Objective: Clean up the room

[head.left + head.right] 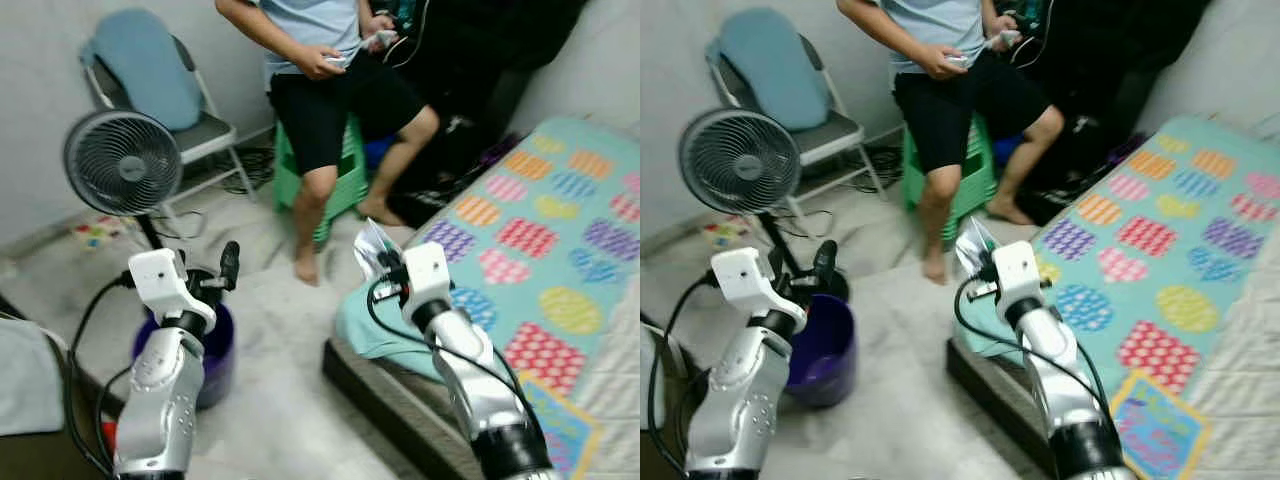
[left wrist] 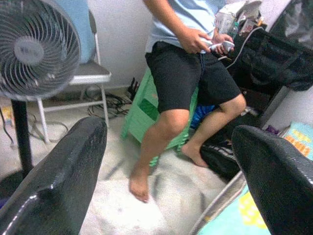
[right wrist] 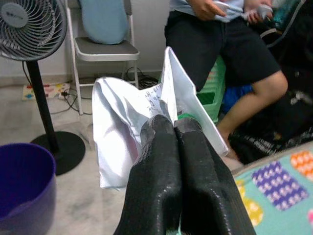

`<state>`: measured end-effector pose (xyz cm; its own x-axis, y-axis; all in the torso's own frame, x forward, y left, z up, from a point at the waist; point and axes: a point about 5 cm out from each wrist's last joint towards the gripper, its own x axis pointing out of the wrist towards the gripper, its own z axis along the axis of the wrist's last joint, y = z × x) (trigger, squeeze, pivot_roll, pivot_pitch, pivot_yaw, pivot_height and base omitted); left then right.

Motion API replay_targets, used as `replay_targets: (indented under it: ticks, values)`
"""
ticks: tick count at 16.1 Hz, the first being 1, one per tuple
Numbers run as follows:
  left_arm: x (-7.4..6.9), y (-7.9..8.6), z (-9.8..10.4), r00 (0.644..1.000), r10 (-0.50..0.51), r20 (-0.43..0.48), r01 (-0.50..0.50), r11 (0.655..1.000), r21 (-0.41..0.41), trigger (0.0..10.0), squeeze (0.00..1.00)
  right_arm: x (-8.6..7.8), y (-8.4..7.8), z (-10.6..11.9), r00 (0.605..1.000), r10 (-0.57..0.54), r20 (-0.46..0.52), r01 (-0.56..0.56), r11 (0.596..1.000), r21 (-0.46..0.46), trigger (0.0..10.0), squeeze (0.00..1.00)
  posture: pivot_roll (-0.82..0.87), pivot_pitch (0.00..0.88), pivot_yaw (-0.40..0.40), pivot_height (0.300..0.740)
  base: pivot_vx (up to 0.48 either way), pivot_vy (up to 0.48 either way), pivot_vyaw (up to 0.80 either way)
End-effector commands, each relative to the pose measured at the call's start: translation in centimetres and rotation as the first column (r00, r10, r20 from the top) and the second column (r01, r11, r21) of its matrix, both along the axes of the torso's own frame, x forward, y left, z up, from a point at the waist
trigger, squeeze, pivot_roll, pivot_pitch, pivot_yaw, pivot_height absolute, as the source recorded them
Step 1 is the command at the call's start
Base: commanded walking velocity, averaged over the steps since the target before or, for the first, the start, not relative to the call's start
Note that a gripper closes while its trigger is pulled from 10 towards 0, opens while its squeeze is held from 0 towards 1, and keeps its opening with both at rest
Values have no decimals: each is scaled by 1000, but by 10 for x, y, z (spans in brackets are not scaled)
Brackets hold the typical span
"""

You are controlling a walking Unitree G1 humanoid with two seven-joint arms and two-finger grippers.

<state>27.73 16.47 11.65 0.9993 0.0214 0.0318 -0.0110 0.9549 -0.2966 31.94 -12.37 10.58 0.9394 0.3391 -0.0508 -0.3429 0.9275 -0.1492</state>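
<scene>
Bedroom floor (image 1: 270, 400), pale and scuffed, running between a wall and a mattress (image 1: 560, 250) under a spotted sheet.

Item: wrapper (image 3: 146, 122), white and crumpled, some printing on it. Right gripper (image 3: 168, 128) is pinching it, both fingers pressed together on its lower fold; the wrapper is standing up above the fingertips. Gripper and wrapper are hanging over the mattress's near corner, at the floor edge.

Left gripper (image 1: 225, 270): fingers spread wide, holding nothing, raised just above the bin (image 1: 820, 350). Bin is purple, sitting on the floor below and slightly behind the left wrist, well to the left of the wrapper.

Fan (image 1: 122, 162): grey pedestal type, standing just beyond the left gripper, its round base beside the bin.

Folding chair (image 1: 190, 130), blue cushion (image 1: 145, 65) leaning on its back, against the wall beyond the fan.

Person (image 1: 330, 90) is sitting on a green stool (image 1: 345, 175) ahead of both grippers, bare feet on the floor, holding small devices in both hands.
</scene>
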Motion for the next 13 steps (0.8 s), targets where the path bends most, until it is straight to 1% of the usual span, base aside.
replay_targets:
  ticks: [1, 4, 6, 7, 9, 11, 12, 13]
  values:
    - [-4, 4, -1, 999, 45, 2, -45, 999, -5, 10000, 0, 5, 3, 5, 999, 36, 8, -36, 999, -19, 10000, 0, -26, 0, -69, 740, 0, 0, 0]
    - [-6, 5, -7, 996, 94, 6, -94, 995, -31, 10000, 0, 15, 7, 17, 996, 86, 38, -84, 995, -55, 10000, 0, -42, 0, -108, 740, 0, 0, 0]
    - [-4, 8, -8, 995, 103, 10, -102, 994, -32, 10000, 0, 17, 10, 25, 993, 100, 58, -97, 994, -52, 10000, 0, -49, 0, -98, 740, 0, 0, 0]
    - [-4, 9, -8, 995, 103, 10, -103, 994, -29, 10000, 0, 17, 9, 25, 993, 97, 60, -93, 993, -67, 10000, 0, -45, 0, -92, 740, 0, 0, 0]
    - [-2, 13, -5, 994, 106, 20, -106, 994, -20, 10000, 0, 16, 10, 29, 994, 90, 65, -86, 994, -60, 10000, 0, -40, 0, -73, 740, 0, 0, 0]
    - [0, 17, -2, 994, 106, 28, -106, 994, -9, 10000, 0, 13, 11, 25, 993, 103, 65, -97, 992, -83, 10000, 0, -36, 0, -61, 740, 0, 0, 0]
    - [-1, 17, -2, 994, 104, 29, -104, 995, -6, 10000, 0, 11, 7, 18, 995, 79, 55, -74, 992, -101, 10000, 0, -28, 0, -61, 740, 0, 0, 800]
    - [-2, 18, -2, 994, 106, 29, -106, 994, -4, 10000, 0, 11, 5, 19, 997, 66, 51, -61, 994, -85, 10000, 0, -28, 0, -65, 740, 0, 0, 800]
